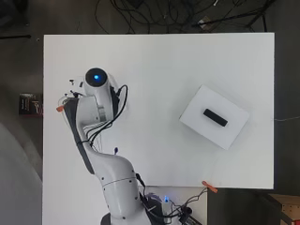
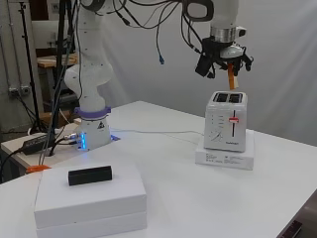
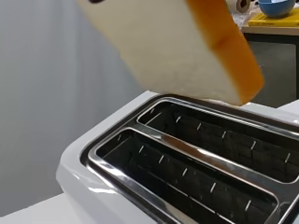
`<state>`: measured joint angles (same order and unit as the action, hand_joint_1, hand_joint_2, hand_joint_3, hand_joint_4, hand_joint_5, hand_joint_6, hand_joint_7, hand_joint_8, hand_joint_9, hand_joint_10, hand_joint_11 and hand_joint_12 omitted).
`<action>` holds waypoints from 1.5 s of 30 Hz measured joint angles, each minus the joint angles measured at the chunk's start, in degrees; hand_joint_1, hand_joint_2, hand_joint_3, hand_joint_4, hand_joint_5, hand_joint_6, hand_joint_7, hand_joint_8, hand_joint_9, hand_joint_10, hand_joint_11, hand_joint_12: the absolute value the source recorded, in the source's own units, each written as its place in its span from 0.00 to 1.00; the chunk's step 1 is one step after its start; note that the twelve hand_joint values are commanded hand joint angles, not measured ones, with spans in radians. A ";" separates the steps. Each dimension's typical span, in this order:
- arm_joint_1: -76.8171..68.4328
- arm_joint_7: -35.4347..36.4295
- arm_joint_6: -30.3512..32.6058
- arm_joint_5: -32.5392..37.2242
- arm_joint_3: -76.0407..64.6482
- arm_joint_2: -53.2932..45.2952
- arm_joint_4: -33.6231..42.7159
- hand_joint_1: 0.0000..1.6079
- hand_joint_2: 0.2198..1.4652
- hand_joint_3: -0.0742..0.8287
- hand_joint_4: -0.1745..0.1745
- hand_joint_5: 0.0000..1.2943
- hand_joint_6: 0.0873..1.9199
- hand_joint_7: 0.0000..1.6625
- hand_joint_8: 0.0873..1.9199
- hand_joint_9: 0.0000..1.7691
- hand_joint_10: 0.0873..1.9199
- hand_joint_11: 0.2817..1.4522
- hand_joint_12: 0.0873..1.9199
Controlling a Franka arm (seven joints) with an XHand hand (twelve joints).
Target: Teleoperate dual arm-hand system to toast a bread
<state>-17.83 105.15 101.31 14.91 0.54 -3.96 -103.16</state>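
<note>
a pale, orange-crusted bread slice (image 3: 187, 46) hangs upright just above the white two-slot toaster (image 2: 226, 121), both slots empty.

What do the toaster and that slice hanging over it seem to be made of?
The toaster looks like glossy white plastic, since its rounded body shows soft highlights; the slot rims look like polished metal, bright and mirror-like, with thin wire guides inside. The slice looks like soft white bread with a porous matt face and an orange-brown crust, though it could be a foam dummy.
</note>
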 joint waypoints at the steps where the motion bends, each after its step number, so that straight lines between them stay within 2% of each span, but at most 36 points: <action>1: 0.01 -0.02 -0.51 -0.50 0.18 -0.29 0.40 0.58 0.81 0.08 0.90 0.58 0.67 0.72 0.22 0.81 0.00 0.35 0.25; 3: 0.10 0.11 -1.61 -2.73 0.53 -1.37 1.82 0.56 0.82 0.08 0.98 0.57 0.68 0.76 0.11 0.80 0.01 0.35 0.24; 8: 0.75 0.16 -3.00 -3.52 0.75 -3.53 3.69 0.55 0.83 0.08 1.00 0.56 0.69 0.79 0.01 0.79 0.01 0.36 0.20; 13: 1.15 -3.67 -3.01 -2.92 0.82 -3.63 3.03 0.54 0.83 0.08 1.00 0.55 0.70 0.80 0.00 0.79 0.00 0.37 0.17; 18: 1.93 -1.81 -4.97 -1.34 1.60 -6.49 4.97 0.56 0.82 0.08 1.00 0.58 0.67 0.82 0.00 0.81 0.00 0.39 0.17; 25: 1.68 -1.48 -6.26 -2.25 2.42 -7.47 6.61 0.57 0.80 0.08 1.00 0.61 0.65 0.84 0.00 0.81 0.01 0.37 0.21; 26: 1.59 -1.56 -6.30 -2.37 2.49 -7.49 6.65 0.64 0.77 0.08 0.64 0.62 0.60 0.78 0.15 0.81 0.02 0.37 0.21; 27: 1.50 -1.61 -6.41 -2.52 2.59 -7.55 6.61 0.70 0.76 0.08 0.35 0.62 0.57 0.73 0.30 0.81 0.02 0.37 0.21; 28: 1.47 -1.62 -6.63 -2.62 2.68 -7.70 6.62 0.74 0.75 0.08 0.18 0.62 0.56 0.70 0.39 0.81 0.02 0.36 0.21; 29: 1.48 -1.71 -7.02 -2.72 2.78 -7.96 6.88 0.76 0.74 0.08 0.08 0.62 0.55 0.68 0.44 0.81 0.02 0.36 0.21; 31: 1.48 -2.21 -8.20 -2.95 3.04 -8.63 7.72 0.77 0.74 0.08 0.01 0.61 0.55 0.67 0.47 0.80 0.02 0.35 0.20; 33: 1.43 -2.83 -8.98 -3.24 3.18 -9.05 7.95 0.77 0.74 0.08 0.00 0.61 0.56 0.66 0.48 0.79 0.02 0.36 0.18; 40: 1.02 -5.63 -10.25 -4.46 3.72 -11.27 9.44 0.77 0.75 0.08 0.00 0.59 0.59 0.65 0.49 0.78 0.01 0.37 0.15; 45: 0.73 -9.16 -6.09 -2.58 4.37 -10.93 7.16 0.77 0.75 0.08 0.02 0.57 0.62 0.65 0.48 0.77 0.00 0.39 0.09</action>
<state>-17.09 95.99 95.21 12.32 4.91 -14.88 -96.00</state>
